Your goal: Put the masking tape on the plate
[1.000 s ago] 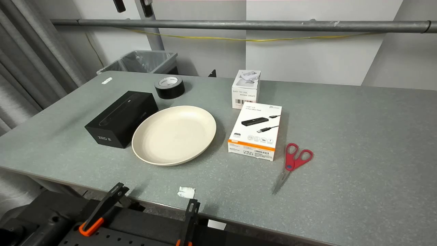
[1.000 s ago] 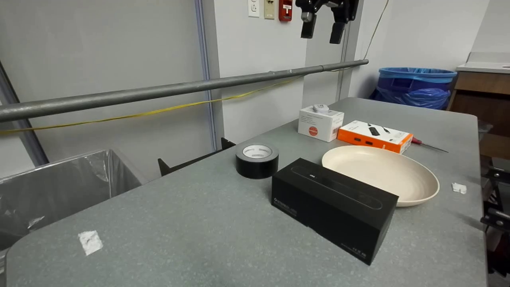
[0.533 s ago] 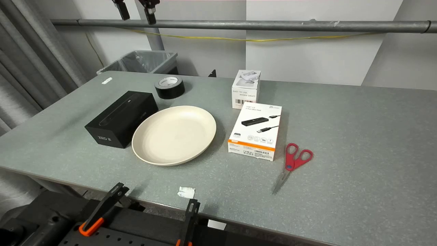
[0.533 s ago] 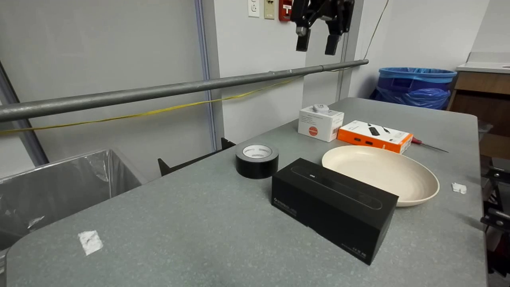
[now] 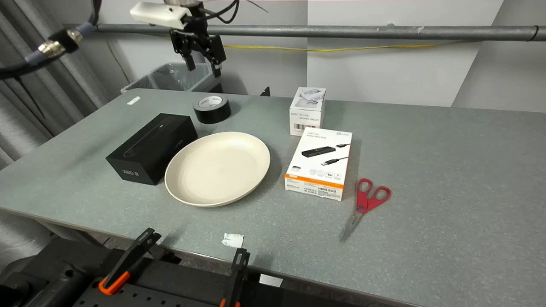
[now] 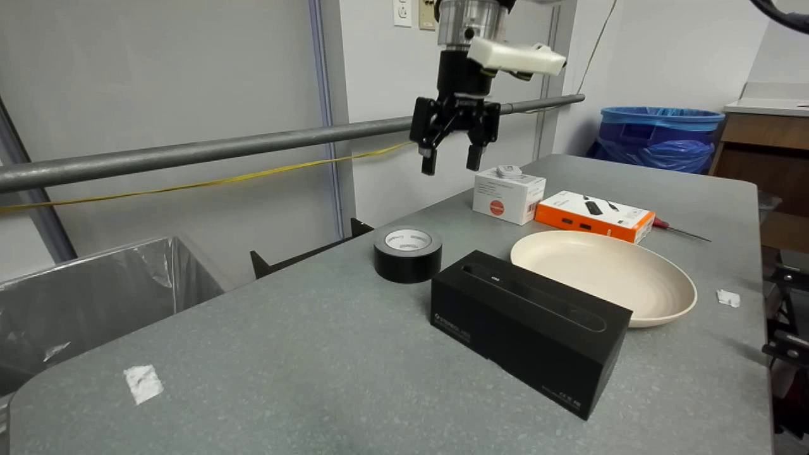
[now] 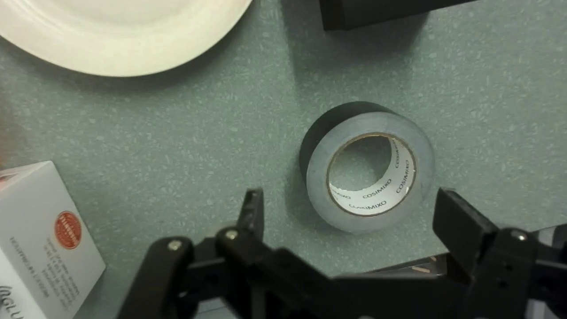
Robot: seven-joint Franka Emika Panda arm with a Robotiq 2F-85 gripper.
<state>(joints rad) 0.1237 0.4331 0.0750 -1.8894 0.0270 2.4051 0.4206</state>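
A grey table (image 6: pixel 284 379) is supporting a cream plate (image 5: pixel 217 168), with a black box (image 6: pixel 531 332) lying just beside it. Above, a black gripper (image 6: pixel 451 164) is hovering — fingers standing apart — and the masking tape (image 6: pixel 407 266) is resting on the table, near the box.

Light is even; in the wrist view, soft shadows edge the plate (image 7: pixel 124 53) and masking tape (image 7: pixel 374 193); the end effector (image 7: pixel 350 198) looks blurred.

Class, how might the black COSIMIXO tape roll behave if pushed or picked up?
The black COSIMIXO tape roll lies flat on the table, so a push would probably slide it rather than roll it. Broad and low, it seems unlikely to tip. Its thick wall suggests little give when squeezed.
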